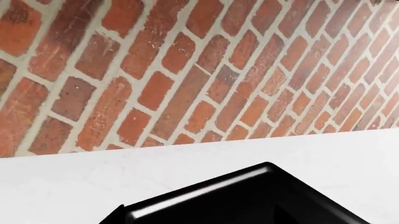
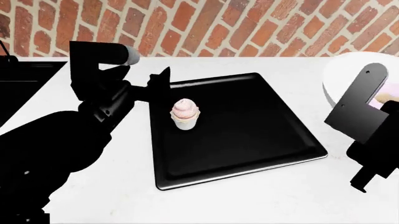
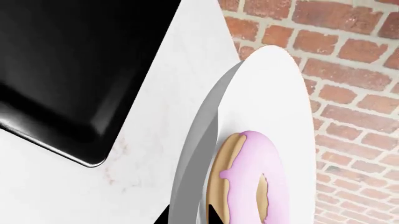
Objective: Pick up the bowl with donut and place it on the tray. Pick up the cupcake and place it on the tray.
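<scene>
Cupcake (image 2: pixel 186 114) stands upright on the tray (image 2: pixel 249 140), near its far-left corner. Bowl (image 3: pixel 274 93) holds the donut (image 3: pixel 249 179) at the tabletop's (image 2: pixel 206 205) right edge, right jaws clenched on its rim; left jaws' state I cannot tell.

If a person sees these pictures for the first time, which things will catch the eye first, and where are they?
First comes the small pink-frosted cupcake, standing upright on the big glossy black tray in the middle of the white counter. Next is the pink-iced donut lying in the white bowl, off the tray at the counter's right side, close to the right arm. Behind everything runs a red brick wall.
</scene>
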Motion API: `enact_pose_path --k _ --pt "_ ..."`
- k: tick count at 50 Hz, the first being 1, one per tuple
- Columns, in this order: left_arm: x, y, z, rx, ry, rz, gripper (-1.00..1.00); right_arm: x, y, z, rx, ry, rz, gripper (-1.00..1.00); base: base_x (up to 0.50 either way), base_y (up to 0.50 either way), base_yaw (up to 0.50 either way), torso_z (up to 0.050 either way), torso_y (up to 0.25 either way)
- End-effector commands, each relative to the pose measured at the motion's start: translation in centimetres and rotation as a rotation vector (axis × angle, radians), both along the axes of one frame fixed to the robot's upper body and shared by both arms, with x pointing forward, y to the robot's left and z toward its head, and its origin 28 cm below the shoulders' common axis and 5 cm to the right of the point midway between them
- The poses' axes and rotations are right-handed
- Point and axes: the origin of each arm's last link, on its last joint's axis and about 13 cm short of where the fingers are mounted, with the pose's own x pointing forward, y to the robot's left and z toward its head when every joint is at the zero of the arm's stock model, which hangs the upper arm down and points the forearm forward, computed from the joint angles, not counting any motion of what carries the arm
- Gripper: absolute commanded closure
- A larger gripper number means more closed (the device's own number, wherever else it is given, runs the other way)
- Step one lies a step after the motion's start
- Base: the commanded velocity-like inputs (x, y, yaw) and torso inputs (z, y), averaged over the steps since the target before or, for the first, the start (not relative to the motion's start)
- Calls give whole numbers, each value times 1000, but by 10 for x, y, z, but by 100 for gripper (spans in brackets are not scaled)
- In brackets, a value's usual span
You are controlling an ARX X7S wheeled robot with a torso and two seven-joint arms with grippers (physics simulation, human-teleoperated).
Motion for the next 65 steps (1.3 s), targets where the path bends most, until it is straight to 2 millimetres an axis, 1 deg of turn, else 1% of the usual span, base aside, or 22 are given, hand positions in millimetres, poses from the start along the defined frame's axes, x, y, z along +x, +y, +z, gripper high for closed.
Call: enact_pose_path --k 1,6,12,23,30,47,54,65 --pt "-6 5 -1 -23 -11 30 -100 -3 6 26 -89 -57 78 100 0 0 0 0 0" --pt "-7 6 -2 -27 -9 33 -100 -2 8 27 -85 -66 95 100 0 0 0 0 0" --pt "-8 6 -3 -29 -6 30 -100 5 14 27 -76 -65 137 100 0 0 0 0 0" --pt "-9 7 -7 -33 2 25 -100 15 19 23 -45 -52 180 100 0 0 0 0 1" --pt "-9 7 -9 -35 5 25 -100 20 24 26 -44 -49 216 100 0 0 0 0 1" --pt "-11 12 -8 -47 0 45 -100 39 44 33 -76 -8 326 100 0 0 0 1 1" --pt "-12 13 -8 -50 -2 49 -100 44 48 36 -84 14 350 100 0 0 0 0 1" --pt "-10 13 -12 -56 5 52 -100 56 58 39 -86 57 401 100 0 0 0 0 1"
